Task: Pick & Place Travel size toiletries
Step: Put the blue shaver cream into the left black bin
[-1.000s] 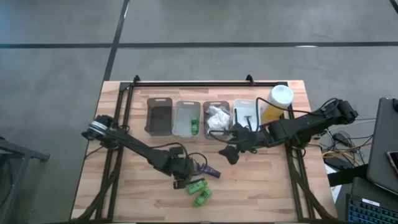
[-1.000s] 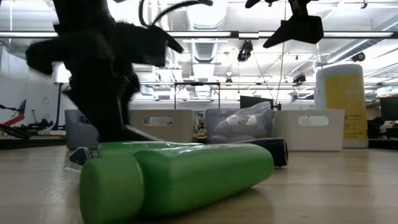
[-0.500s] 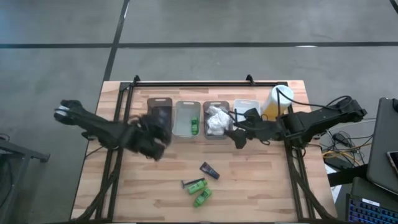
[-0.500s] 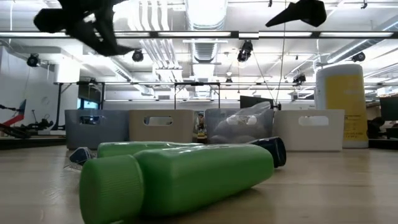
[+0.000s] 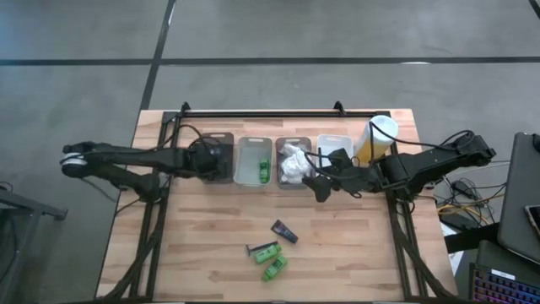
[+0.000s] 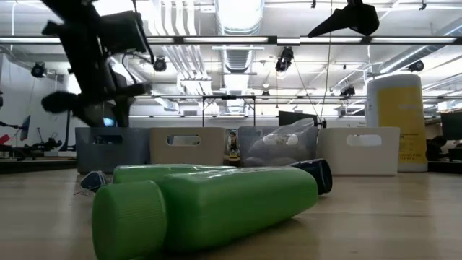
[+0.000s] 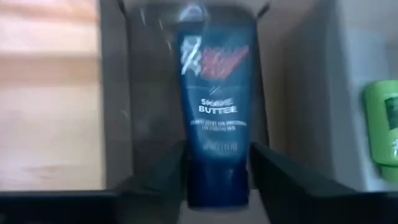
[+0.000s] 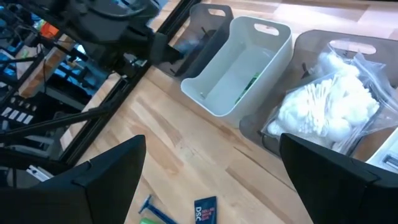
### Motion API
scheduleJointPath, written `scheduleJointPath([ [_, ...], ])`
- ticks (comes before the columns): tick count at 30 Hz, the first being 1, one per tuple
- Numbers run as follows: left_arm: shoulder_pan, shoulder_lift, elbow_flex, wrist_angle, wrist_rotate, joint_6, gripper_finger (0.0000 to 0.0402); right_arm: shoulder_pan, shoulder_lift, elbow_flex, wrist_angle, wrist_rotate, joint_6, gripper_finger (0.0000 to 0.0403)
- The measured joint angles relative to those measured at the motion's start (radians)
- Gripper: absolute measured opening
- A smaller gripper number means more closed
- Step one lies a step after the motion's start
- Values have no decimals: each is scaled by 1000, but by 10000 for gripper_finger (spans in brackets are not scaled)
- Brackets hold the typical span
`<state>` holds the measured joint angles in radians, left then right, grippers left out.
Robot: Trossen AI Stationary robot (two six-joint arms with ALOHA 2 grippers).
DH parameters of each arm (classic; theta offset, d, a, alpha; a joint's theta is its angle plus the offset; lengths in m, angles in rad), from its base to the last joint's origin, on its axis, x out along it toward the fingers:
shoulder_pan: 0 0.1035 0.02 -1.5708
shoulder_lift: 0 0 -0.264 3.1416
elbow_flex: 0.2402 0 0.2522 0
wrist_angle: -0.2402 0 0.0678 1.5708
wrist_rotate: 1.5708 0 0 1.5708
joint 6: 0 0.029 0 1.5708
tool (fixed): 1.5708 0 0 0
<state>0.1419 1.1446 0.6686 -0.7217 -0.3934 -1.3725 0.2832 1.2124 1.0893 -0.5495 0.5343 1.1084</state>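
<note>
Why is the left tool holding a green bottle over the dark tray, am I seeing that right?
Not quite: the left tool is letting go of a dark blue tube, not a green bottle, over the dark tray. The left wrist view shows it.

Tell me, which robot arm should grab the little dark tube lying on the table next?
Probably the right. The right gripper is open, empty and nearer the dark tube. The left gripper is busy over the dark tray, letting go of a blue tube.
</note>
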Motion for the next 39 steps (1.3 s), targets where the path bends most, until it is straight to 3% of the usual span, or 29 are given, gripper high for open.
scheduleJointPath([
  [4, 21, -15, -35, 130, 93, 25, 273, 0, 0, -1, -1, -1, 0, 364],
  [6, -2, -33, -13, 164, 89, 103, 307, 0, 0, -1, -4, -16, 0, 363],
  [11, -139, -78, 115, 310, 34, 480, 354, 0, 0, -8, -50, -72, -8, 363],
  [15, -313, -51, 216, 473, 54, 867, 356, 1, 0, -11, -80, -121, -37, 363],
  [19, -418, 76, 304, 486, -10, 1056, 349, 0, 0, -11, -114, -124, -38, 364],
  [24, -404, 295, 404, 469, 85, 1132, 338, 10, 0, -11, -125, -203, -34, 364],
  [29, -408, 446, 520, 403, 186, 1241, 324, 97, 51, -11, -167, -292, -22, 364],
  [34, -406, 592, 605, 411, 284, 1515, 308, 185, 79, -11, -228, -202, 78, 364],
  [39, -384, 751, 730, 414, 444, 1580, 297, 231, 65, -11, -242, -141, 159, 364],
])
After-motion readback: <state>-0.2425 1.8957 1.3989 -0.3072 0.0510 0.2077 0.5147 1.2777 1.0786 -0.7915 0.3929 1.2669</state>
